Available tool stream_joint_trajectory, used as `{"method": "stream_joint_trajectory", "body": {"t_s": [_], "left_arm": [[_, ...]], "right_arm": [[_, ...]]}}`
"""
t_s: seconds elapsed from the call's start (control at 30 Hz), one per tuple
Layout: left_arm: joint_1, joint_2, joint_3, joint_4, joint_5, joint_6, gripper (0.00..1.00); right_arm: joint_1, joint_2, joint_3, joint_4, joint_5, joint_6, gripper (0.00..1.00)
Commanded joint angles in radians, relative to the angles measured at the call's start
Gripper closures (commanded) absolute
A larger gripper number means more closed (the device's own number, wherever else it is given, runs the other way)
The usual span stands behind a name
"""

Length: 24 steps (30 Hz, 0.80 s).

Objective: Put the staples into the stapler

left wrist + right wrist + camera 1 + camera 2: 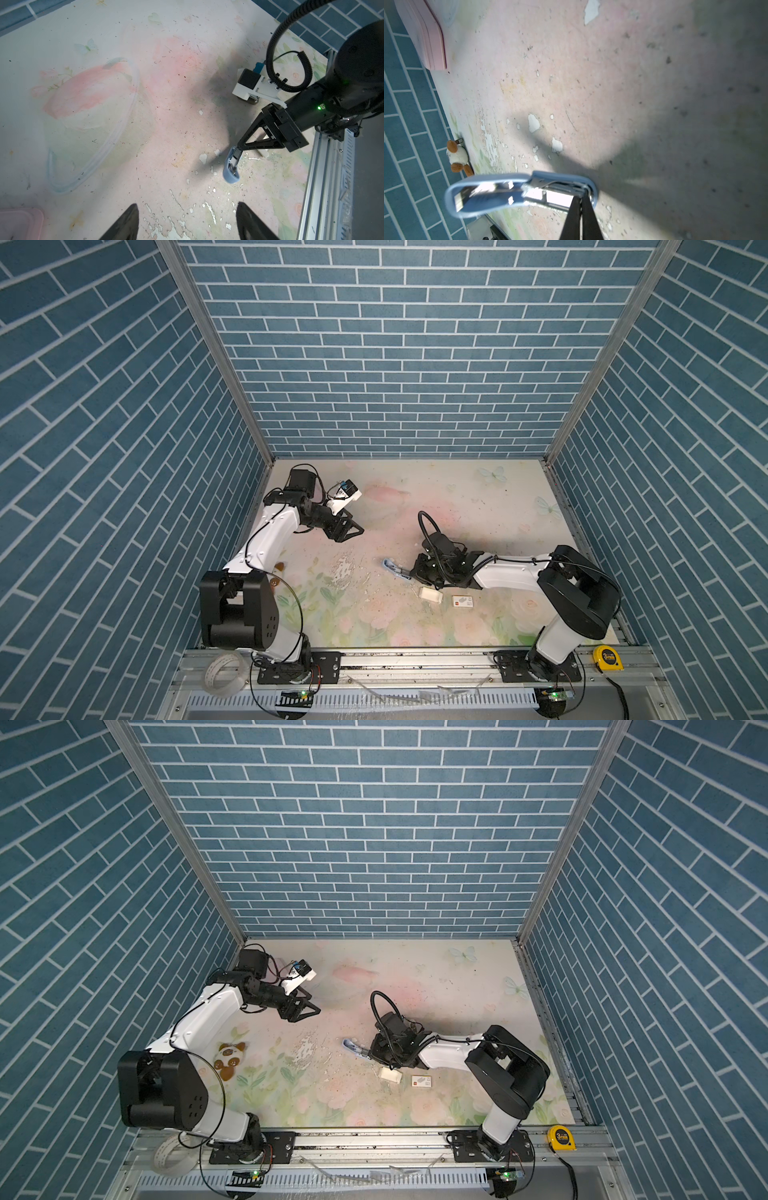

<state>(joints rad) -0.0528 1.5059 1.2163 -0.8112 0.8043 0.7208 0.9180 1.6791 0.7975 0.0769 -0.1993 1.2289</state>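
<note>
Pale-blue plastic, the stapler (521, 193) is pinched by 1 end between the closed-up fingers of my right gripper (581, 200), near the middle of the table (457, 497), its shiny metal inside showing (blurred in my wrist view). The white cardboard tray (430, 594) lies just near of that gripper, the red-marked sleeve (462, 601) to its right; whether strips lie in the tray I cannot tell. My left gripper (355, 523) hangs wide and empty, to the left.

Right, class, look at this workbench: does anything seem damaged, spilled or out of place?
The floral printed table cover is damaged near its middle: white flaked patches show where the print has peeled, with dark specks scattered around, beside the pale blue stapler held by the right gripper.
</note>
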Motion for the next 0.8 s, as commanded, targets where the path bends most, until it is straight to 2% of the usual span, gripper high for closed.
{"method": "stream_joint_trajectory", "body": {"t_s": [0.0, 0.33, 0.57, 0.67, 0.77], "left_arm": [[-0.002, 0.026, 0.036, -0.081, -0.007, 0.102, 0.25], [-0.015, 0.04, 0.045, -0.222, 0.016, 0.286, 0.26], [-0.122, 0.046, 0.008, -0.327, -0.057, 0.462, 0.26], [-0.17, 0.053, -0.039, -0.313, -0.078, 0.487, 0.29], [-0.215, 0.049, -0.09, -0.219, -0.111, 0.438, 0.32]], "right_arm": [[-0.011, 0.031, 0.027, -0.082, -0.02, -0.048, 0.95], [-0.025, 0.062, 0.115, -0.202, -0.033, -0.13, 0.94], [-0.025, 0.082, 0.184, -0.307, -0.017, -0.2, 0.94], [-0.025, 0.095, 0.219, -0.365, -0.001, -0.237, 0.95], [-0.025, 0.109, 0.247, -0.411, 0.013, -0.265, 0.95]]}}
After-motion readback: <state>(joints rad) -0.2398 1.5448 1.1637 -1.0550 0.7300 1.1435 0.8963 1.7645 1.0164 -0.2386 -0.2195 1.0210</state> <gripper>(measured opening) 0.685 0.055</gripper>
